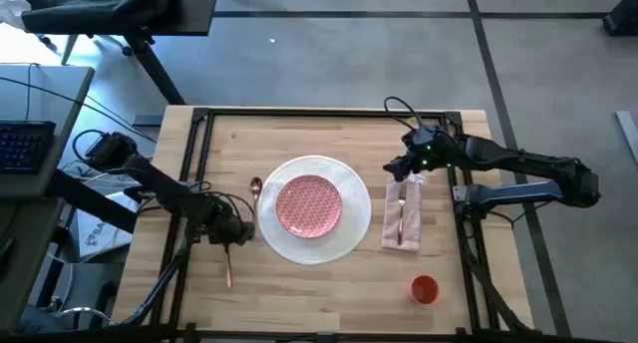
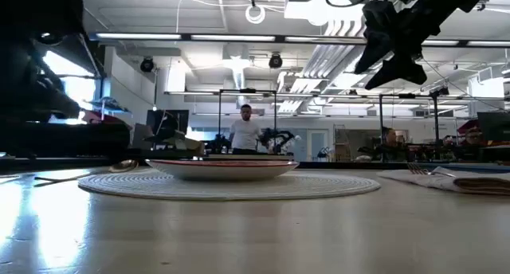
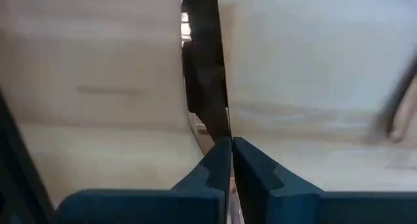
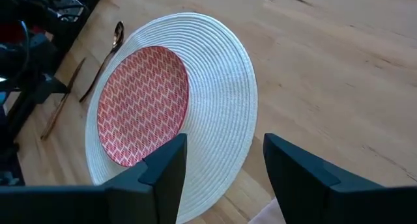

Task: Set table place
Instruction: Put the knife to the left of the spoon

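Note:
A white round woven placemat [image 1: 344,233] lies mid-table with a smaller pink patterned plate [image 1: 309,205] on it. A gold spoon [image 1: 254,193] lies just left of them. To the right, a pale pink napkin [image 1: 402,215] lies flat with a gold fork [image 1: 401,215] on it. An orange cup [image 1: 425,289] stands near the front edge. My left gripper [image 1: 234,233] is low at the plate's left, shut on a gold knife [image 1: 227,268]. My right gripper [image 1: 404,166] hangs open high above the napkin's far end, holding nothing. My left gripper pinches the knife [image 3: 218,129] between its two shut fingers [image 3: 215,168]. The knife runs on from the fingertips along the fingers' line, its broad face showing, toward the table's near edge [image 4: 52,120]. Whether it rests on the wood or hangs just above it, I cannot tell.
A thin black frame [image 1: 199,119] runs along the tabletop's edges. Bare wood shows between the white placemat and the napkin and along the far side. A grey desk with a keyboard [image 1: 20,144] stands off to the left. A person [image 2: 245,131] stands far back in the room.

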